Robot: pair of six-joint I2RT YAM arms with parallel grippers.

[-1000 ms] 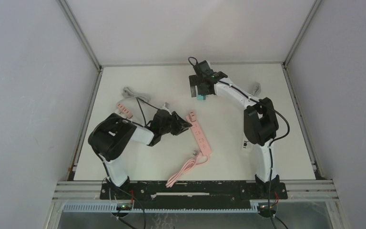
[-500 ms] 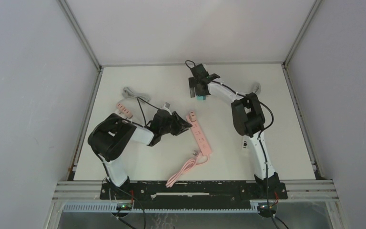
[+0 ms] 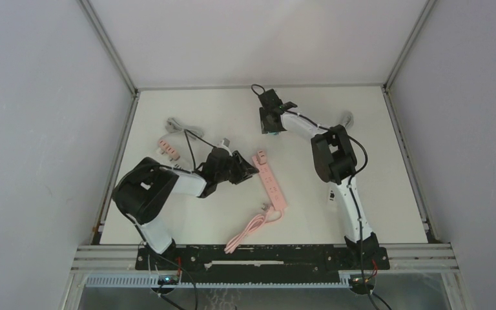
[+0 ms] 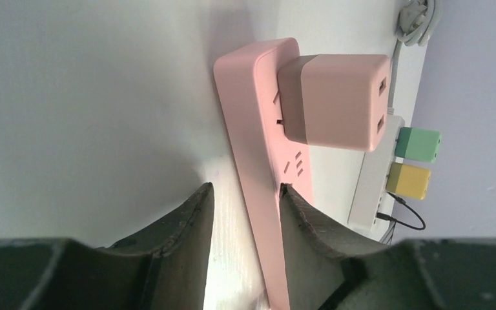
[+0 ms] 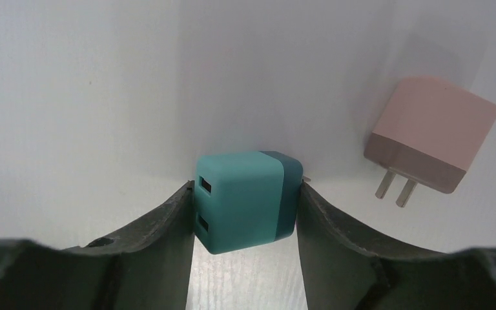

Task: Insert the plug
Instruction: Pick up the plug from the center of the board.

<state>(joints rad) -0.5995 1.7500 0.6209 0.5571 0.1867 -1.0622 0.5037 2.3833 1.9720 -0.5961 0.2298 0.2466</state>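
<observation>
A pink power strip (image 3: 270, 181) lies mid-table with a pink cube adapter (image 4: 332, 100) plugged into its far end. My left gripper (image 3: 245, 169) is at the strip's left edge. Its right finger (image 4: 307, 226) touches the strip's face and its left finger (image 4: 187, 223) stands a little apart from it. My right gripper (image 3: 271, 124) is at the back of the table, shut on a teal plug (image 5: 245, 200) gripped by its two sides, with one prong tip showing at the right. Whether the plug rests on the table I cannot tell.
A loose pink plug (image 5: 429, 132) lies to the right of the teal one, prongs toward me. A white strip (image 4: 374, 174) holds a green (image 4: 416, 143) and a yellow (image 4: 408, 179) plug. A grey cable (image 3: 184, 126), a small pink part (image 3: 168, 147) and the strip's pink cord (image 3: 248, 229) lie around.
The right arm's elbow has swung left and back, and its gripper has come down and closed on the teal plug. The left gripper has stayed at the strip.
</observation>
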